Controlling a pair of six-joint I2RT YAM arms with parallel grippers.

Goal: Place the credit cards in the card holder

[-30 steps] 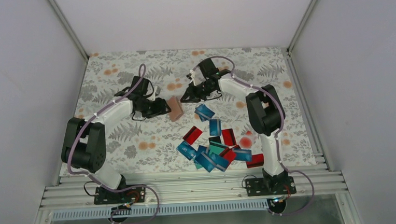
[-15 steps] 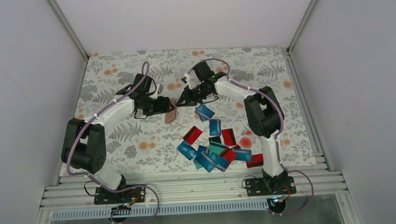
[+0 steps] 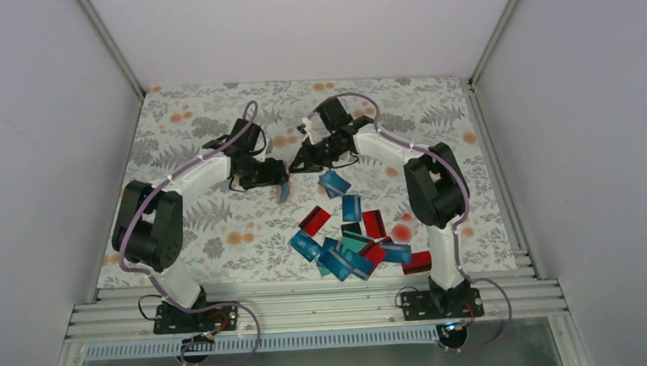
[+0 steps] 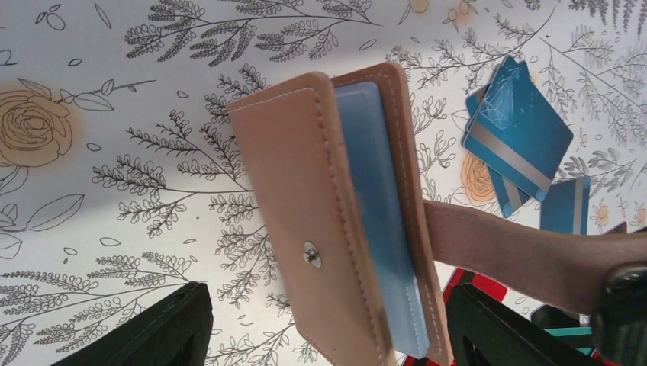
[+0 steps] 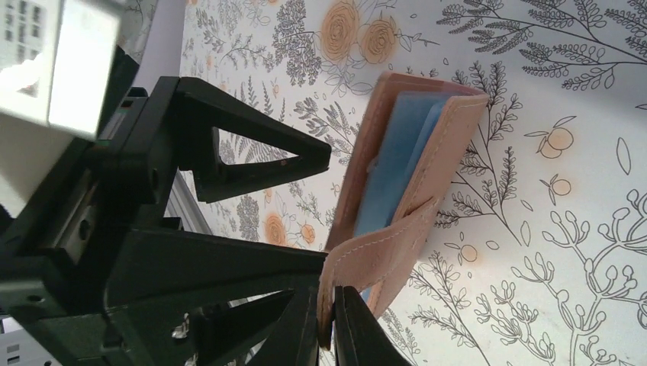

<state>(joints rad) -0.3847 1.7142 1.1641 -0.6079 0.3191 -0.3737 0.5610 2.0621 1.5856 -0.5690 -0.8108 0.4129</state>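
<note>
The tan card holder (image 4: 305,198) hangs tilted above the mat, its snap stud facing the left wrist camera and a blue inner layer (image 4: 374,191) showing at its open edge. Whether that blue is a card or a lining I cannot tell. My left gripper (image 4: 329,305) is open, its fingers (image 4: 168,328) wide apart on either side of the holder without touching it. My right gripper (image 5: 329,309) is shut on the holder's strap (image 5: 381,244). In the top view the grippers meet at the holder (image 3: 283,190). The credit cards (image 3: 349,237), blue, teal and red, lie in a loose pile nearer the bases.
Two blue cards (image 4: 515,137) lie apart from the pile, just right of the holder. The floral mat (image 3: 203,216) covers the table. White walls enclose it on three sides, and an aluminium rail (image 3: 311,307) runs along the near edge.
My left jaws have widened and released the holder. The holder, flat-faced a second ago, now hangs edge-on to the top camera from my right gripper. My left arm has shifted slightly right.
</note>
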